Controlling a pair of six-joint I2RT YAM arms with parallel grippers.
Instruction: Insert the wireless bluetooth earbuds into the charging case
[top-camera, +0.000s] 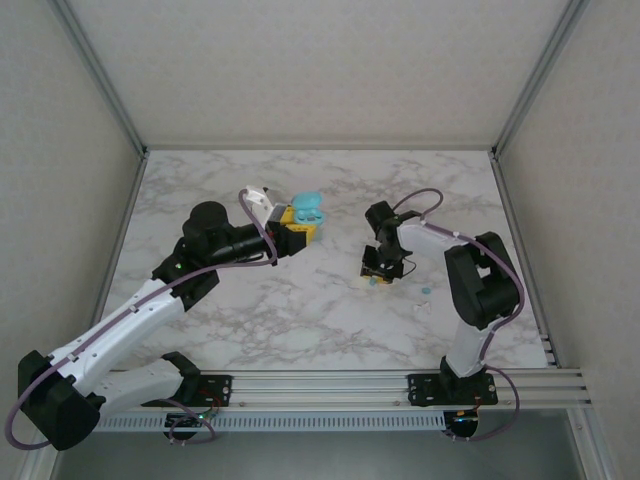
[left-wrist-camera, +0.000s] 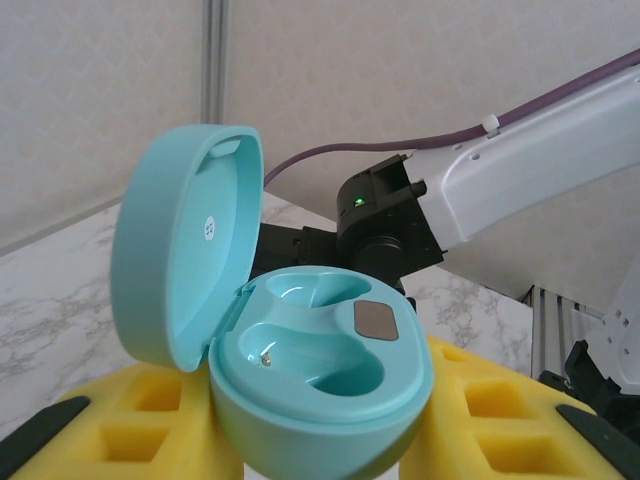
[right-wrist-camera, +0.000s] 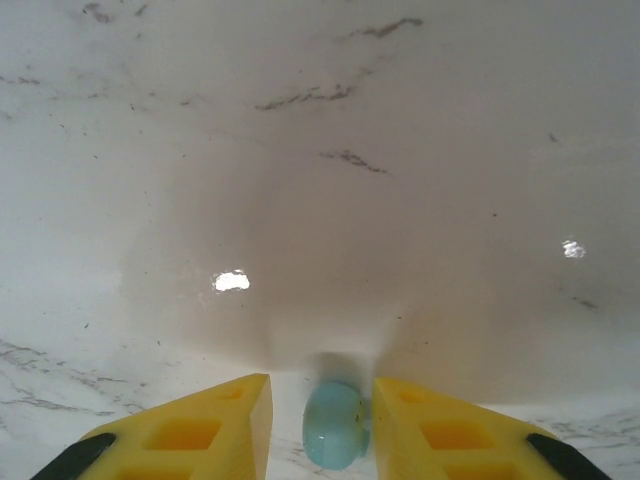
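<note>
My left gripper (top-camera: 296, 229) is shut on the charging case (top-camera: 308, 208), holding it above the table left of centre. In the left wrist view the light-blue case (left-wrist-camera: 320, 360) sits between the yellow pads (left-wrist-camera: 500, 420) with its lid (left-wrist-camera: 185, 245) hinged open to the left. Both sockets are empty. My right gripper (top-camera: 378, 274) points down at the table. One teal earbud (right-wrist-camera: 335, 425) lies on the marble between its open yellow fingers (right-wrist-camera: 215, 425), nearer the right one, with a gap on the left. A second earbud (top-camera: 426, 290) lies to the right.
A small white rounded piece (top-camera: 421, 308) lies near the second earbud. The marble table (top-camera: 300, 320) is walled at the back and both sides. The right arm's forearm (left-wrist-camera: 540, 190) stands just beyond the held case.
</note>
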